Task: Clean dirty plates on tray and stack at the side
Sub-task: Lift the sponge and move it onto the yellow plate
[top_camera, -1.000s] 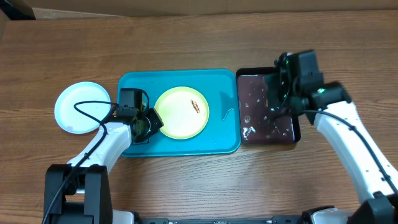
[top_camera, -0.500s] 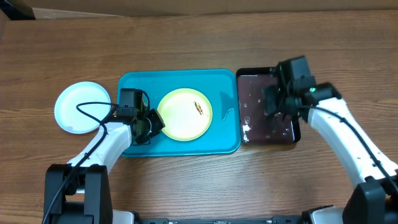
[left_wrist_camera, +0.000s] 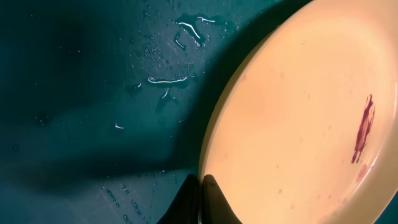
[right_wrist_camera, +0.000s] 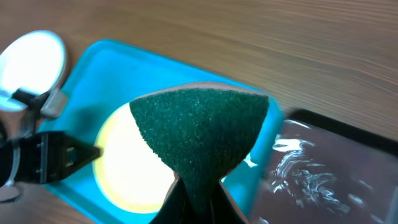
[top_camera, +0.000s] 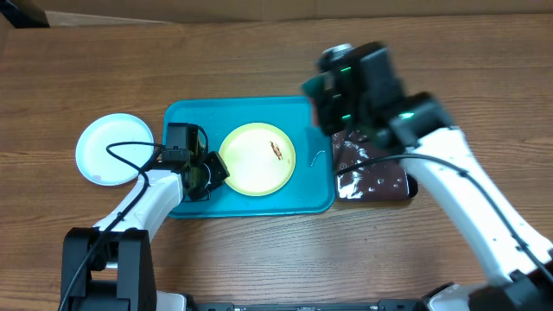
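Note:
A yellow-green plate (top_camera: 255,160) with a reddish-brown smear (top_camera: 276,151) lies in the turquoise tray (top_camera: 190,117). My left gripper (top_camera: 216,169) is shut on the plate's left rim; in the left wrist view its tips (left_wrist_camera: 202,186) pinch the edge of the plate (left_wrist_camera: 298,118). My right gripper (top_camera: 321,95) hovers over the tray's right end, shut on a green sponge (right_wrist_camera: 199,130), with the plate (right_wrist_camera: 130,168) below and to its left. A pale white-blue plate (top_camera: 114,149) lies on the table left of the tray; I cannot tell whether another plate lies under it.
A wet black tray (top_camera: 371,173) sits against the turquoise tray's right side, partly under my right arm. Water drops lie on the turquoise tray (left_wrist_camera: 93,93). Bare wooden table surrounds both trays.
My right gripper has risen from the black tray with the sponge and moved left over the turquoise tray's right end. The yellow-green plate shifted slightly right. The left arm has held still.

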You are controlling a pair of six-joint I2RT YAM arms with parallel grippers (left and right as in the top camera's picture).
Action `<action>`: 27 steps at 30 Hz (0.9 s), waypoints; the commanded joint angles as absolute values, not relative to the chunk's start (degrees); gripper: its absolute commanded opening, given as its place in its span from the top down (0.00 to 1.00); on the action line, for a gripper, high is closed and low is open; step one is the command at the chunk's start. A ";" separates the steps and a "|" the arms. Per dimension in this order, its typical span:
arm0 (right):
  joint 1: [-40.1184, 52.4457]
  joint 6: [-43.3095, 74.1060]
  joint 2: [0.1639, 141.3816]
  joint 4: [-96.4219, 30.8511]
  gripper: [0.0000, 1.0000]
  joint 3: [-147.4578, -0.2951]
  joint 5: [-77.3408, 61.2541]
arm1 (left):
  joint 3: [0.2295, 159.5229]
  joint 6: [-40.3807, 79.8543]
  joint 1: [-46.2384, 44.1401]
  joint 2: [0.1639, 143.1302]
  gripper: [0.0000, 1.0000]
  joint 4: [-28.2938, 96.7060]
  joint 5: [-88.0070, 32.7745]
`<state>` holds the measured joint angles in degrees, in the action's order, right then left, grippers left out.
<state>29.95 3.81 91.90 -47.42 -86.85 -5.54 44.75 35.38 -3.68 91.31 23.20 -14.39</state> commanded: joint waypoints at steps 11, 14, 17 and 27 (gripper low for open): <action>48.73 -0.10 113.32 -42.09 0.96 -87.79 33.80 | 45.34 34.65 -4.12 91.72 0.96 23.75 -15.00; 50.54 -0.51 115.63 -40.27 0.96 -87.79 38.92 | 45.34 34.68 -4.12 91.72 0.96 23.75 -15.03; 50.74 -0.36 116.81 -38.85 0.96 -87.79 38.02 | 45.34 34.68 -4.12 91.72 0.96 23.77 -15.03; 50.65 -0.08 120.05 -35.40 0.96 -87.77 35.92 | 45.34 34.65 -4.12 91.72 0.96 23.79 -15.03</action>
